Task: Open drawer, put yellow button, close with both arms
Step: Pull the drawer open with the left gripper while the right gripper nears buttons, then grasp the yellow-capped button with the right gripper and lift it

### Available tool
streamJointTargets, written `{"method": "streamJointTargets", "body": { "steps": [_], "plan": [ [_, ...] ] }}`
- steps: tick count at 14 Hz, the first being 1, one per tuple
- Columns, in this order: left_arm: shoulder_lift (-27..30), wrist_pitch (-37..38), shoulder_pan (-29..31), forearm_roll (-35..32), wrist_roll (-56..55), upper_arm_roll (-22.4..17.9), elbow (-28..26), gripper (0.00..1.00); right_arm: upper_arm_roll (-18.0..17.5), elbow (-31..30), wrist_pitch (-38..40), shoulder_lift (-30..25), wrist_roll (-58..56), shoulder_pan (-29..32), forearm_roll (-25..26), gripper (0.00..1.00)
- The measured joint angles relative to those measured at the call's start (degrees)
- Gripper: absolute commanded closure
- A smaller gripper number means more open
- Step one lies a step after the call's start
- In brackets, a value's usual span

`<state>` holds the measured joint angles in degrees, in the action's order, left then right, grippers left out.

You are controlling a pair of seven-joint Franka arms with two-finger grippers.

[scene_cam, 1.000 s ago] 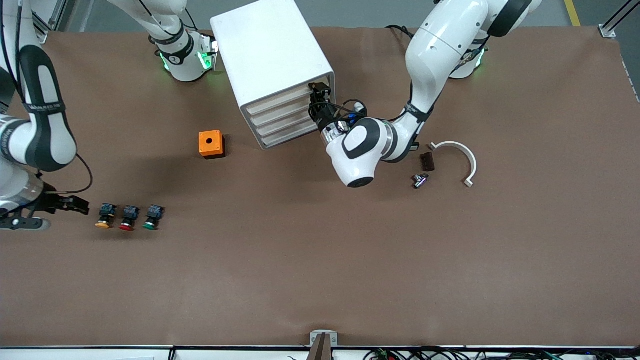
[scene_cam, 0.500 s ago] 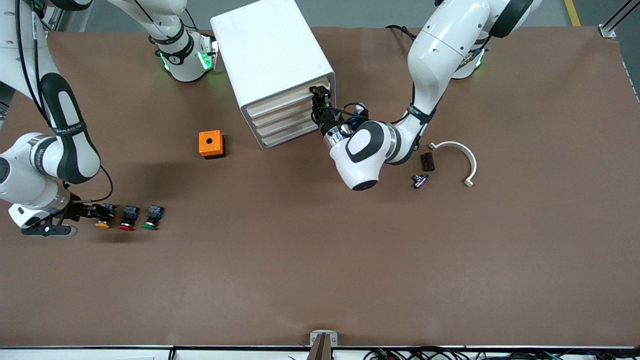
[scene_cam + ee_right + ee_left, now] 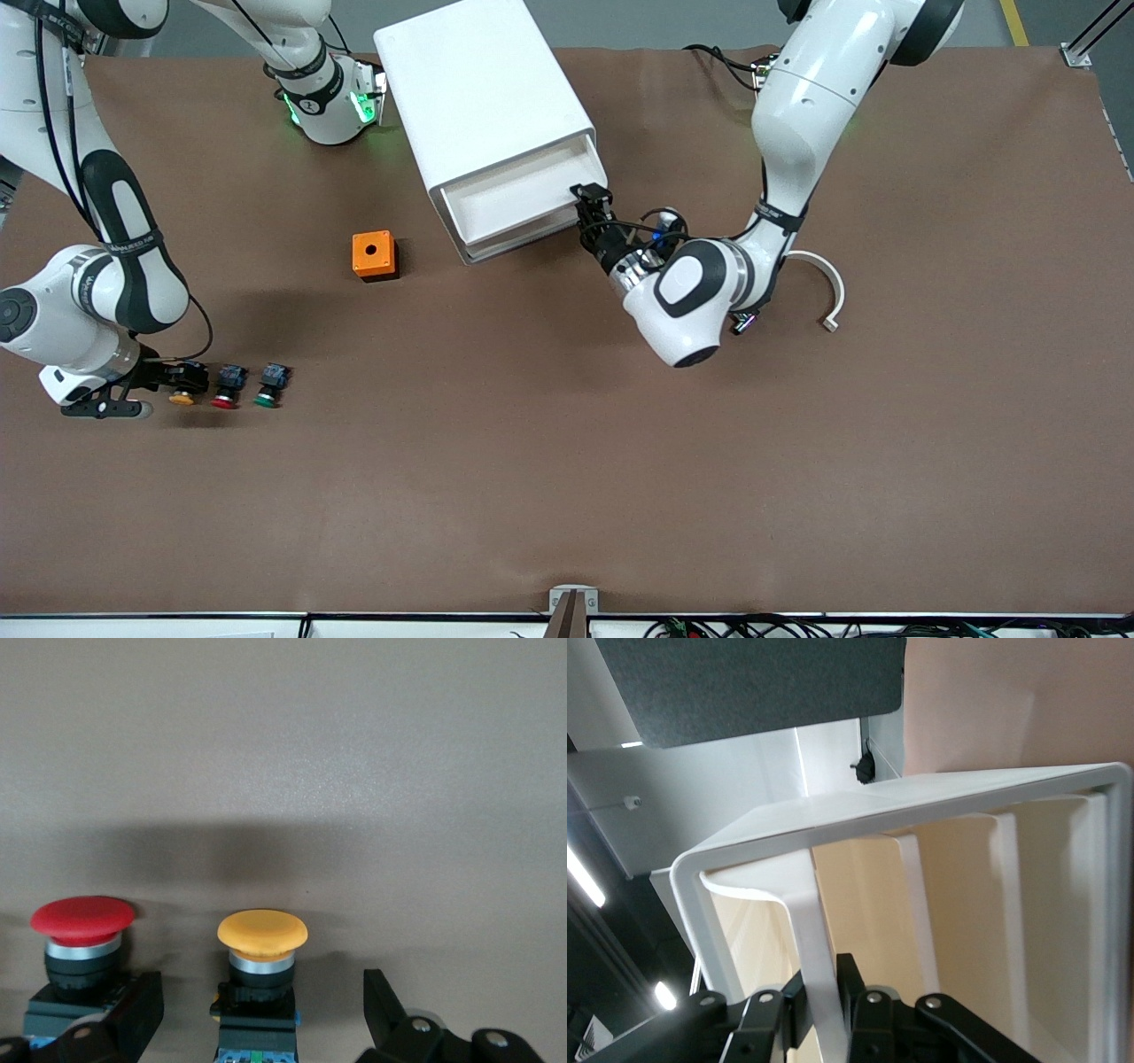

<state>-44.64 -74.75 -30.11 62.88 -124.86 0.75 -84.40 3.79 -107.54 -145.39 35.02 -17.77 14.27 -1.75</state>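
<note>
Brown matting covers the whole table (image 3: 567, 496), and on it we see the big white cabinet (image 3: 478, 89) standing between the two bases. Its top drawer (image 3: 518, 190) has slid out since a second ago, when all four fronts were flush, so we judge the opening step largely done. Our left gripper (image 3: 592, 202) is pinched shut on the drawer's front lip at the corner toward the left arm's end, and the left wrist view shows the thin white rim caught between the dark fingers (image 3: 850, 988). Our right arm has meanwhile swung in, bringing the right gripper (image 3: 182, 379) down around the yellow button (image 3: 182, 398), which stands on the mat at the right arm's end, first in a row with the red button (image 3: 225, 400) and green button (image 3: 264, 398). Its fingers (image 3: 390, 1005) are spread wide, one on each side of the button's body, not yet squeezing. Closing on it looks to us like the next move.
</note>
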Motion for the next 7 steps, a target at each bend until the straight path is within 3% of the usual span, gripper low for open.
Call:
{"method": "streamJointTargets", "body": {
  "steps": [4, 7],
  "plan": [
    [0.00, -0.56, 2.70, 0.00, 0.00, -0.52, 0.74, 0.93, -0.03, -0.01, 0.28, 0.12, -0.01, 0.39, -0.30, 0.00],
    [0.00, -0.80, 4.03, 0.00, -0.04, -0.60, 1.04, 0.90, -0.07, -0.47, 0.75, 0.19, -0.05, 0.60, -0.37, 0.39]
  ]
}}
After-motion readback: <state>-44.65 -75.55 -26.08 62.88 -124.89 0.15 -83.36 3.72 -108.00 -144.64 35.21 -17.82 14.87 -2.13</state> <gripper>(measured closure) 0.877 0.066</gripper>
